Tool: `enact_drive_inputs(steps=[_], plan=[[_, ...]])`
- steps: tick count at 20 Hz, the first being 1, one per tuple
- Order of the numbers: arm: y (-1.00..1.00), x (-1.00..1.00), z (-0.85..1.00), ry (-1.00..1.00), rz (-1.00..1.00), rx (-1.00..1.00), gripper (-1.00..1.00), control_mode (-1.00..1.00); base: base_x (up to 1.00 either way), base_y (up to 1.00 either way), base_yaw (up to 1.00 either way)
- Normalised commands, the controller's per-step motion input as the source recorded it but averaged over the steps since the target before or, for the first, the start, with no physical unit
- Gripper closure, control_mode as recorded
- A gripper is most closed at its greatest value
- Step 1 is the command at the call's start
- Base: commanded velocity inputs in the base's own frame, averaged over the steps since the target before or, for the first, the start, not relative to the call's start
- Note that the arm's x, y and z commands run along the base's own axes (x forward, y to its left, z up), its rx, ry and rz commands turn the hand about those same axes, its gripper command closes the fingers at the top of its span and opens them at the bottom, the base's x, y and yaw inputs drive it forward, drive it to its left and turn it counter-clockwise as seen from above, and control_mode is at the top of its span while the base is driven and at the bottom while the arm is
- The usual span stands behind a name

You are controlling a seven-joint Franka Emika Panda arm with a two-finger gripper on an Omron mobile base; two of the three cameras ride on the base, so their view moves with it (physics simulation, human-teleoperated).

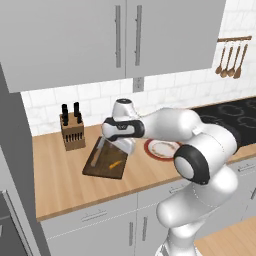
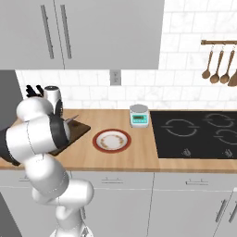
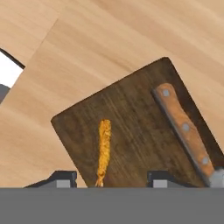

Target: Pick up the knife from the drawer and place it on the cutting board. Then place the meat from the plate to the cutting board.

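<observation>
1. Now one cutting board (image 3: pixel 140 131) lies on the surface (image 1: pixel 60 175), carrying one knife (image 3: pixel 186 129) and one strip of meat (image 3: pixel 103 151).
2. One plate (image 2: pixel 111 140) sits beside it.
3. One hand (image 3: pixel 111 178) hovers above, fingers parted, holding nothing.

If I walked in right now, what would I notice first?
Probably the big white robot arm bending low over the wooden counter. Under its claw lies the dark cutting board, with the knife along one edge and a thin orange strip of meat lying below the open fingertips. Beside the board sits a red-rimmed plate.
</observation>
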Motion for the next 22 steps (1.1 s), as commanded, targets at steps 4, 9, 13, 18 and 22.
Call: enact_drive_inputs(steps=[4,9,13,18,22], plan=[[-0.28,-0.15,0.14,-0.19,0.06,0.00,-1.00,-1.00,0.00,0.00,0.00],[-0.79,-0.96,0.41,-0.24,0.03,0.00,-1.00,-1.00,0.00,0.00,0.00],[-0.99,-0.95,0.50,-0.16,0.00,0.00,-1.00,-1.00,0.00,0.00,0.00],[-1.00,-0.43,0.70,-0.06,0.00,0.05,-1.00,-1.00,0.00,0.00,0.00],[-1.00,-0.27,0.67,-0.03,0.00,0.10,-1.00,-1.00,0.00,0.00,0.00]])
